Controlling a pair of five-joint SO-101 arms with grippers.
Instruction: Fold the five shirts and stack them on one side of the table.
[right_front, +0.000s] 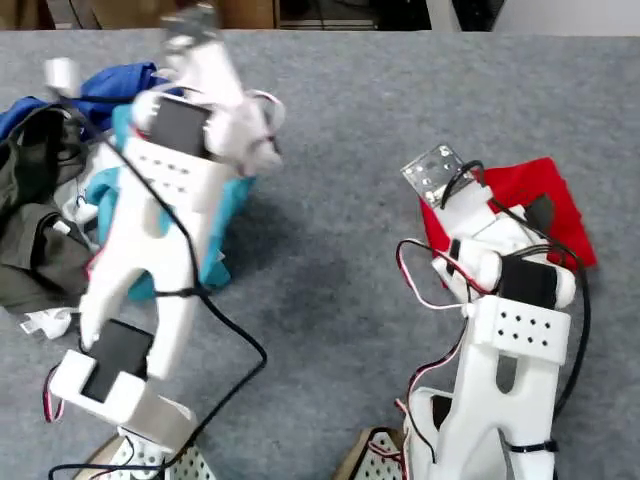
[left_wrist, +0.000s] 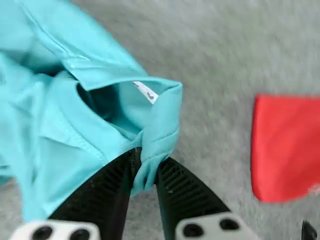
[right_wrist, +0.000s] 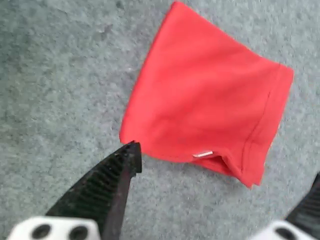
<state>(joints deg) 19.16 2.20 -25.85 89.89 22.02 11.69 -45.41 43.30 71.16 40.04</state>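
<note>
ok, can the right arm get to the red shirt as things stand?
Probably yes. The right gripper hangs open just above the folded red shirt, which lies flat on the grey table with nothing on or over it.

White printed arms (right_front: 150, 230) — black servo blocks (right_front: 528, 282), black and red-white cables (right_front: 262, 352); ribbed black jaws.

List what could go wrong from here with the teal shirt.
1. The left gripper pinches only a narrow fold of the teal shirt by its collar; it may slip free.
2. The teal shirt lies beside the pile of unfolded shirts, so pulling might drag them along.
3. The right gripper hangs open over the folded red shirt and could rumple it.
</note>
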